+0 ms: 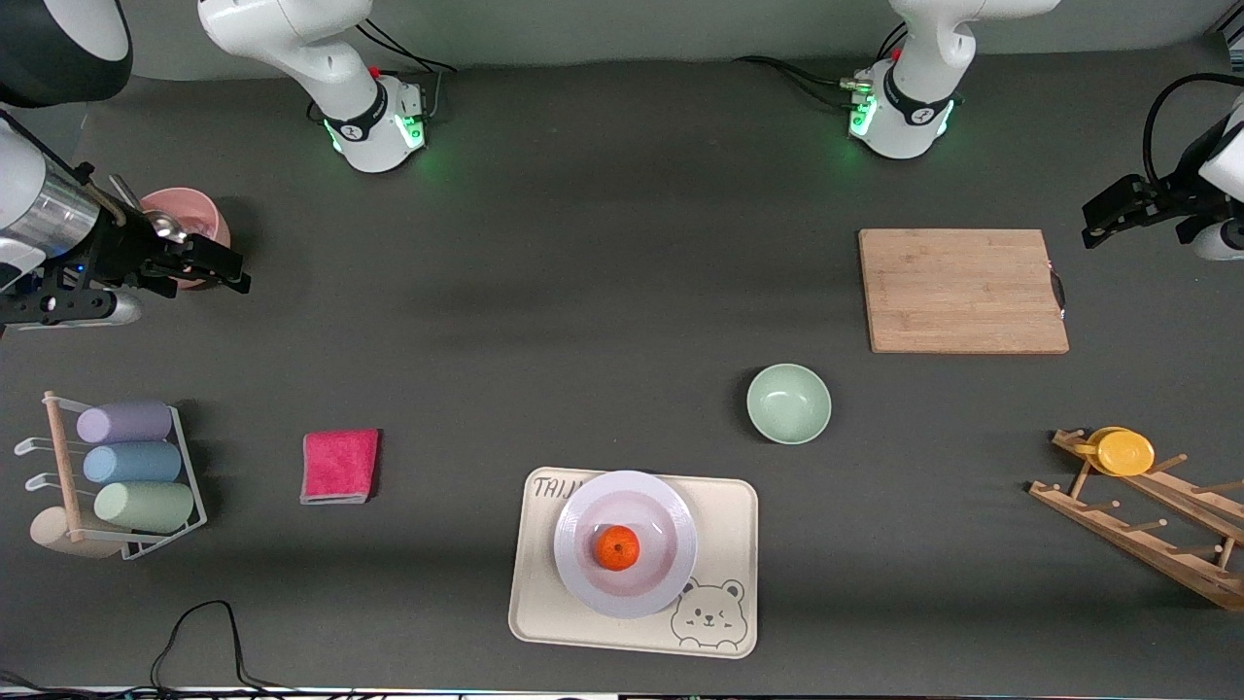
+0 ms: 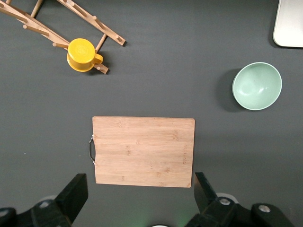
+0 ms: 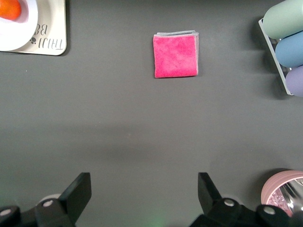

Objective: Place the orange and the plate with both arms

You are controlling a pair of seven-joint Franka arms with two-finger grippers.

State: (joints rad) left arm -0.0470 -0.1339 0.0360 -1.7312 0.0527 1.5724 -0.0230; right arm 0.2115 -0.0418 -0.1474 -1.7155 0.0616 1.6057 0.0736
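Observation:
The orange (image 1: 617,547) lies in the middle of the plate (image 1: 587,507). The plate rests on a cream bear-printed tray (image 1: 724,520) near the front camera's edge of the table. My right gripper (image 1: 219,264) is open and empty, up in the air beside a pink bowl at the right arm's end. Its wrist view shows the open gripper (image 3: 143,182) over bare table, with the orange (image 3: 9,8) and plate (image 3: 21,38) at one corner. My left gripper (image 1: 1103,219) is open and empty, raised at the left arm's end. In its wrist view the gripper (image 2: 139,184) hangs by the cutting board's edge.
A wooden cutting board (image 1: 962,290) and a mint-green bowl (image 1: 788,402) lie toward the left arm's end. A wooden rack with a yellow cup (image 1: 1123,452) stands there too. A pink cloth (image 1: 339,466), a rack of pastel cups (image 1: 126,467) and the pink bowl (image 1: 185,219) are toward the right arm's end.

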